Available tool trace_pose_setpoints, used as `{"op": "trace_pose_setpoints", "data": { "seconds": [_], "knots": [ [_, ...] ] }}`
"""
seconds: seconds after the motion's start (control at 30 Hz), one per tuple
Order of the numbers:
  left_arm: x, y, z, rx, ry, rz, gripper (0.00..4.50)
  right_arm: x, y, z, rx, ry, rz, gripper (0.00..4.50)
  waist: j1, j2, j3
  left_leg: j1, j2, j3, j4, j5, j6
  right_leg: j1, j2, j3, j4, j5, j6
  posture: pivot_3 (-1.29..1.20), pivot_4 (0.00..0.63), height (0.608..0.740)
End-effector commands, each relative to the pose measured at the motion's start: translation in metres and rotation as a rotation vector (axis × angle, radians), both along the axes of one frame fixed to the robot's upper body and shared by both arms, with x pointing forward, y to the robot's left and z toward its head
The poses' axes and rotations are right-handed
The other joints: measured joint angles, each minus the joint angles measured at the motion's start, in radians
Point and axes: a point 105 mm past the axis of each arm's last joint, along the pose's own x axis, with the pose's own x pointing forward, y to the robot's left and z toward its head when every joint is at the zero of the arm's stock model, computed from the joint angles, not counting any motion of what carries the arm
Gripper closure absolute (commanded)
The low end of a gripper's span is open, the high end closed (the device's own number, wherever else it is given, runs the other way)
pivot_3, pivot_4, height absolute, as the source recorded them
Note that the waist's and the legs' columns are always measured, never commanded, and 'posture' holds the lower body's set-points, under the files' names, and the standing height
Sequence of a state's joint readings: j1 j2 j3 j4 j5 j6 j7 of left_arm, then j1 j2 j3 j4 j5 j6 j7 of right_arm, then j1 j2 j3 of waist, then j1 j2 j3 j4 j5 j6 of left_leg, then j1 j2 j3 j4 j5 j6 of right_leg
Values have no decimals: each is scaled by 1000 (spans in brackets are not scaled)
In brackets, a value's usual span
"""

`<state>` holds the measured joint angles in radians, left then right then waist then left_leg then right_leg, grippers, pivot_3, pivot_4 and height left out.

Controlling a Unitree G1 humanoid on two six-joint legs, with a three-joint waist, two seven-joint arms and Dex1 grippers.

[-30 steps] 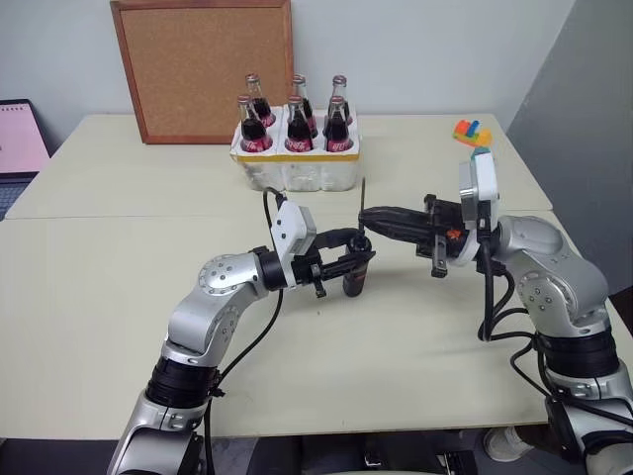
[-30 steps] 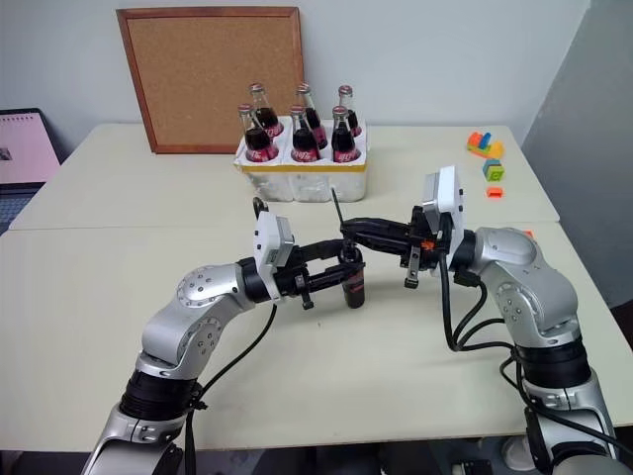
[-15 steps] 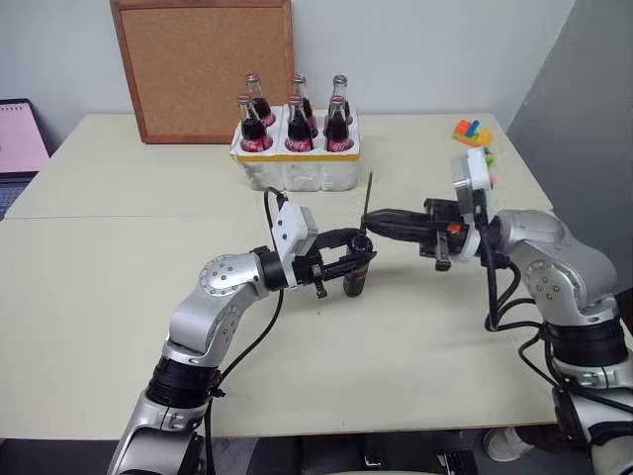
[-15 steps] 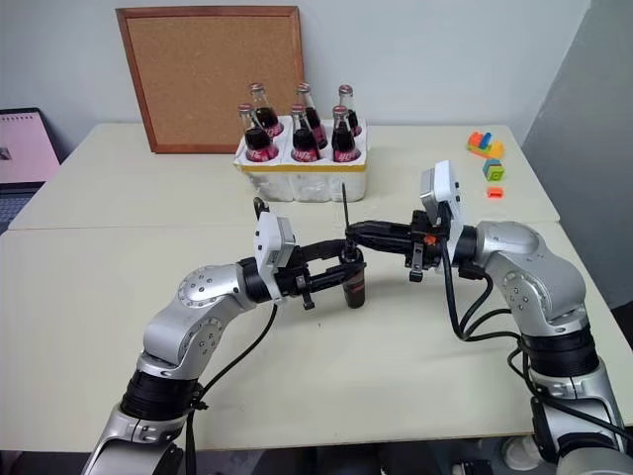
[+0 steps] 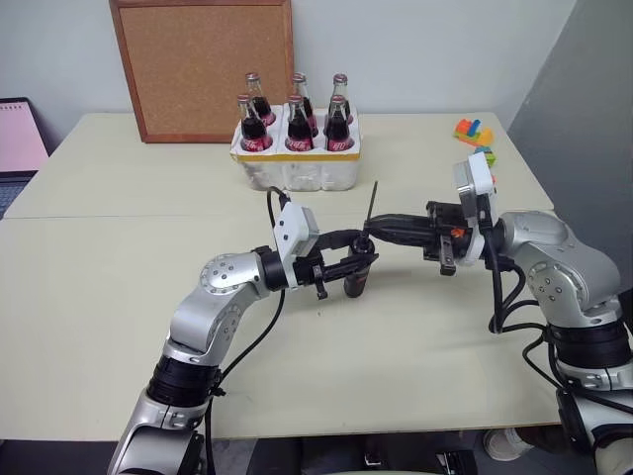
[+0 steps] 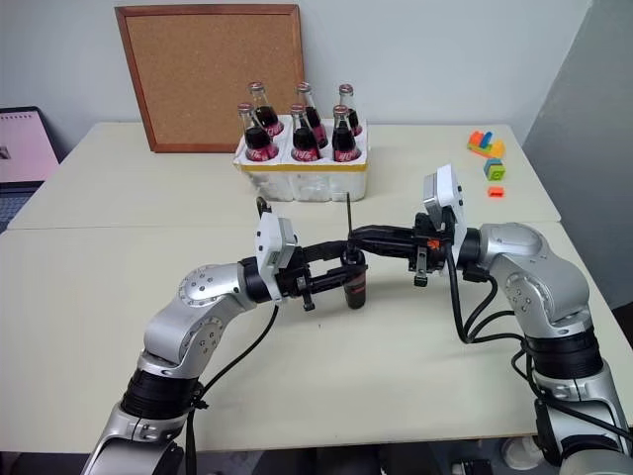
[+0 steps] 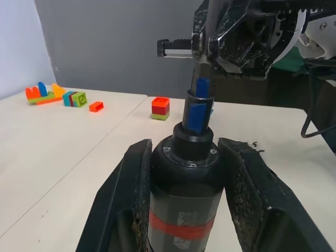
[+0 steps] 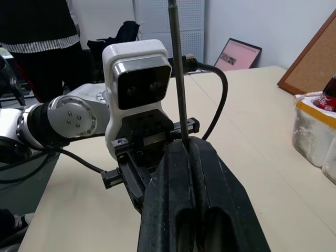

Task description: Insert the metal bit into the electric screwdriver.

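Above the desk [image 5: 119, 327], a little in front of the bottle crate [image 5: 297, 163], the two arms met tip to tip. The left pincer [image 7: 184, 173] had its two fingers clamped on the body of the electric screwdriver [image 7: 186, 199], one finger on either side just above the red band, so that the tool stood upright with its open collar facing up, a steady socket for the other arm to aim at. The right pincer [image 8: 185, 149] reached in level from the other side, its fingers pressed together on the metal bit [image 8: 177, 68], which rose nearly straight up from between them, leaning slightly, with its lower end hidden at the screwdriver's mouth. In the left wrist view a blue piece sat in the collar directly under the right pincer. Whether the bit had seated could not be told. Holding the thin rod low probably kept it stiff enough to guide. Toy blocks [image 5: 472, 130] and a laptop [image 5: 20, 134] lay well away from the crate, and a cork board stood just behind it, clear of the work.
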<state>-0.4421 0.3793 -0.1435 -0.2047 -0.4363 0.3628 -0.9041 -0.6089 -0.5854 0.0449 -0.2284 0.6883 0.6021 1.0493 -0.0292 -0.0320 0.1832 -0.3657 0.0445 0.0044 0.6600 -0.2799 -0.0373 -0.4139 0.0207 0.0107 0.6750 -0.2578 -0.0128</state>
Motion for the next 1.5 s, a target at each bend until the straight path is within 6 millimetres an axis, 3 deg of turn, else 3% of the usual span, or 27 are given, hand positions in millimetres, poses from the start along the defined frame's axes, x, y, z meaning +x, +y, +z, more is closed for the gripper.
{"op": "trace_pose_setpoints", "data": {
  "seconds": [0.03, 0.2, 0.27, 0.4, 0.57, 0.8, 0.9, 1.0, 1.17, 1.3, 1.5],
  "knots": [
    [1, 1, -1, 16, -4, 7, 2892, -1, 0, 11, 11, -40, -3, 3522, 0, 0, 0, 0, 0, 0, 0, 0, 0, 0, 0, 0, 0, 0, 0, 0, 150, 740],
    [1, 0, -1, 18, -7, 6, 2892, -1, -6, 16, 5, -53, -26, 2556, 0, 0, 0, -1, 0, 0, 0, 0, 0, 0, 0, 0, -1, 0, 0, 0, 150, 740],
    [1, 1, 0, 16, -9, 7, 2892, -1, -10, 19, 13, -56, -36, 1961, 0, 0, 0, -1, 0, 0, 0, 0, 1, 0, 0, 0, -1, 0, 0, 0, 150, 740],
    [7, 7, 13, 3, -42, 54, 2892, -4, -19, 22, 10, -65, -68, 1093, 0, 0, 0, -1, 0, 0, 0, -1, 1, -1, 0, 0, -1, 0, 0, 0, 150, 740],
    [20, 22, 27, 118, -148, 136, 2892, 0, -38, 24, -19, -139, -209, 60, -2, -1, 1, -2, 0, 0, 0, -1, 1, -2, 0, 0, -1, 0, 0, 0, 150, 740],
    [51, 50, 25, 575, -390, 217, 2902, -6, -65, 27, -150, -260, -365, 0, -2, 0, 2, -7, 0, 1, -1, -1, 1, -8, 2, 1, 1, 0, 0, 0, 150, 740],
    [59, 46, 14, 751, -461, 148, 2908, -12, -75, 30, -267, -309, -405, 0, 2, 1, 3, -10, 0, 2, 0, -1, 1, -10, 2, 0, -1, 0, 0, 0, 150, 740],
    [61, 28, -4, 881, -525, 30, 2910, -20, -79, 40, -300, -333, -407, 0, 4, 1, 3, -12, -2, 2, 0, -1, 1, -10, 2, -1, -2, 0, 0, 0, 150, 740],
    [64, 11, -26, 914, -518, -47, 2912, -28, -77, 34, -348, -307, -384, 0, -4, 1, 3, -13, -1, 5, 1, -1, 2, -9, 2, 3, -2, 0, 1, 0, 150, 740],
    [69, -3, -49, 907, -423, -90, 2913, -30, -86, 3, -522, -199, -431, 0, -3, 1, 2, -13, 0, 3, 0, -1, 2, -9, 2, 0, -1, 0, 0, 0, 150, 740],
    [73, -8, -66, 928, -361, -103, 2913, -36, -94, -21, -631, -117, -417, 0, -13, 1, 2, -12, 0, 6, 0, -1, 3, -9, 3, 4, -2, 0, 1, 0, 150, 740]
  ]
}}
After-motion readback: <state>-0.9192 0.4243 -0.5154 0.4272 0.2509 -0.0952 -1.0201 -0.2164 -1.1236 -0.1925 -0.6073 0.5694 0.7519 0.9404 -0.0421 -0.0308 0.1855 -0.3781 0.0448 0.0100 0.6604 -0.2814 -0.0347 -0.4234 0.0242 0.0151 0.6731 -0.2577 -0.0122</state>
